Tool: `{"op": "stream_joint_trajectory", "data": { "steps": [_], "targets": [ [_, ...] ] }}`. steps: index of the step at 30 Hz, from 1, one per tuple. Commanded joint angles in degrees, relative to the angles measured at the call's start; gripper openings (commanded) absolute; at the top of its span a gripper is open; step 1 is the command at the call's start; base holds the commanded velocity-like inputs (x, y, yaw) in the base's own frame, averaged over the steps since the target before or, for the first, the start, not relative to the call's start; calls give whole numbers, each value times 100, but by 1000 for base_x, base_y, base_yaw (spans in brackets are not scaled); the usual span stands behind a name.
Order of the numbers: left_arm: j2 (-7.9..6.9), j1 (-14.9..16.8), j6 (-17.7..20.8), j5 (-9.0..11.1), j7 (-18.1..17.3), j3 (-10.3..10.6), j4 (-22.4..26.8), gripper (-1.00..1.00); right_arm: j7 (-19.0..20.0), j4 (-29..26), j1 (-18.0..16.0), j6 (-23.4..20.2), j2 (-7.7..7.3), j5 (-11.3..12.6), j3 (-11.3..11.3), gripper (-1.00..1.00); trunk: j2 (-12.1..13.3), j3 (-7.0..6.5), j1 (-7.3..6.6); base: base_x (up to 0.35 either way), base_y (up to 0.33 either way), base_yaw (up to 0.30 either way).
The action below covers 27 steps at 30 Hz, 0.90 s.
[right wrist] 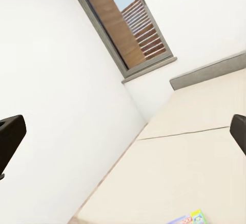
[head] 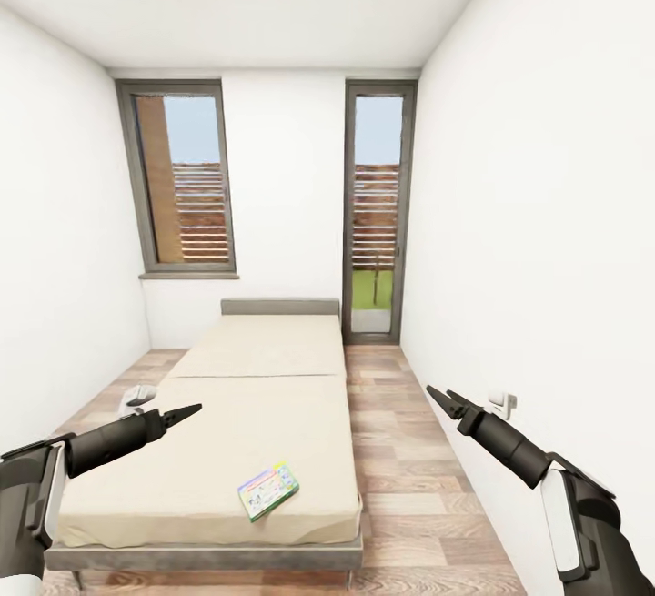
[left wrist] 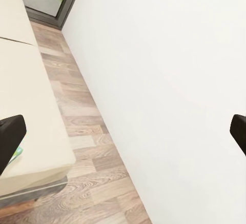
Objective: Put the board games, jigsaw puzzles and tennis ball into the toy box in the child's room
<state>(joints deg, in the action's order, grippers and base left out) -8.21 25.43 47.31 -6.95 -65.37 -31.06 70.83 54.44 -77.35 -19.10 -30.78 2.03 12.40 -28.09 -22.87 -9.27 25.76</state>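
The bed (head: pixel 264 414) is viewed lengthwise from beyond its foot by the head camera; it is crossed from opposite sides by both wrist cameras.

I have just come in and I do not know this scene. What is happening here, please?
A two-armed robot faces the foot of a bed in a narrow room. Nothing is being handled: the left gripper hangs over the bed's left edge and the right gripper over the wooden floor, both holding nothing. One board game, a small colourful box, lies flat near the foot of the bed, untouched. In the wrist views the fingers of each gripper stand wide apart.
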Motion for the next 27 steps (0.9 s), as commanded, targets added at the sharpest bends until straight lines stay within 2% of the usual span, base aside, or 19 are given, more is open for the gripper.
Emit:
{"op": "stream_joint_trajectory", "data": {
  "steps": [1, 12, 17, 27],
  "targets": [
    [1, 5, 41, -55, -60, -14, 3, 100, 14, 1, -4, -43, 5, 24, -12, 100, -5, 3, 2, 0, -49, 0],
    [18, 5, 78, -58, -2, -14, 2, 100, 9, 6, -5, -38, -6, 21, -17, 100, -5, 5, 2, 0, -11, 0],
    [27, 7, 84, -79, 4, -14, 1, 100, 2, 4, -2, -40, 4, 18, -17, 100, -205, 94, 112, 0, 0, 0],
    [30, 14, 86, -88, 7, -14, 1, 100, 5, 7, -4, -34, -9, 17, -19, 100, -205, 94, 112, 0, 0, 0]
  ]
}}
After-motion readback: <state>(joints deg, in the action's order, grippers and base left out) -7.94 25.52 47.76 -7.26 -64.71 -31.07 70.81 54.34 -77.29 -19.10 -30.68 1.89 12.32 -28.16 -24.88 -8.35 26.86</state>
